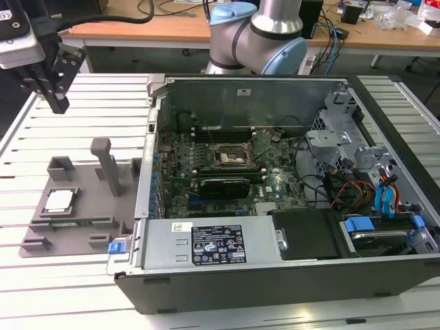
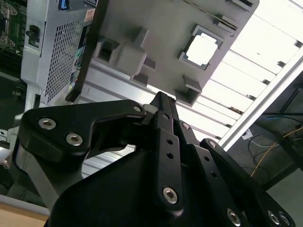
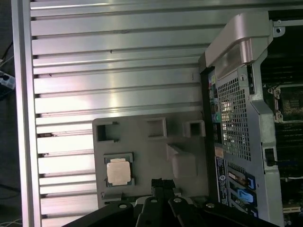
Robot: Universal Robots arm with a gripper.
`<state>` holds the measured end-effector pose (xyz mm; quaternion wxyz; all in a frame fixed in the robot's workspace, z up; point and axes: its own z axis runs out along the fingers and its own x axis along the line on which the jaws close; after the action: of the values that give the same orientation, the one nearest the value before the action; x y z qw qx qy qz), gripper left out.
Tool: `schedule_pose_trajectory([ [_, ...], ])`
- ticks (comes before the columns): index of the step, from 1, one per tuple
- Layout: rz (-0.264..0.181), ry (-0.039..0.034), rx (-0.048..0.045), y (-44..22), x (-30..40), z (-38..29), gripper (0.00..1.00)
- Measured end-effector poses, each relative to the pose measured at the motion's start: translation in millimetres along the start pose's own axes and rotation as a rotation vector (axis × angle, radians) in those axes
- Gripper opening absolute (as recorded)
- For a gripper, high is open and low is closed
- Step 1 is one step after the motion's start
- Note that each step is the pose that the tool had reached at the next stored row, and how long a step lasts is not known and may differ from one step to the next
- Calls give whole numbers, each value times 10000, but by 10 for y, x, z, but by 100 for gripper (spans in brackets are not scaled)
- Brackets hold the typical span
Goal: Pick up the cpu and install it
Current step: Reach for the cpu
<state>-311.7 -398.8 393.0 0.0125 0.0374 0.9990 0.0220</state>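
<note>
The cpu (image 1: pixel 58 201) is a small square chip with a pale silver top. It lies in a recess of the grey fixture plate (image 1: pixel 82 206) on the exterior view's left, beside the open computer case (image 1: pixel 275 179). Both wrist views show the cpu (image 2: pixel 202 47) (image 3: pixel 118 171) seated in that plate. My gripper (image 1: pixel 56 102) hangs high above the slatted table beyond the plate, well clear of the cpu. Its black fingers (image 2: pixel 163 106) meet at the tip with nothing between them. The dark metal-framed socket (image 1: pixel 230 155) sits open on the motherboard inside the case.
A grey post (image 1: pixel 108 165) and low blocks rise from the fixture plate. A long black card (image 1: pixel 223 185) lies just in front of the socket. Cables, drive bays and blue clips crowd the case at the exterior view's right. The arm's base (image 1: pixel 258 34) stands behind the case.
</note>
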Motion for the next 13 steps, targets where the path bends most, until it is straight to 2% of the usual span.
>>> schedule_pose_trajectory([
  [10, 0, 0, 0, -16, 221, -4, 11],
  [13, 0, 0, 1, -19, 258, -5, 11],
])
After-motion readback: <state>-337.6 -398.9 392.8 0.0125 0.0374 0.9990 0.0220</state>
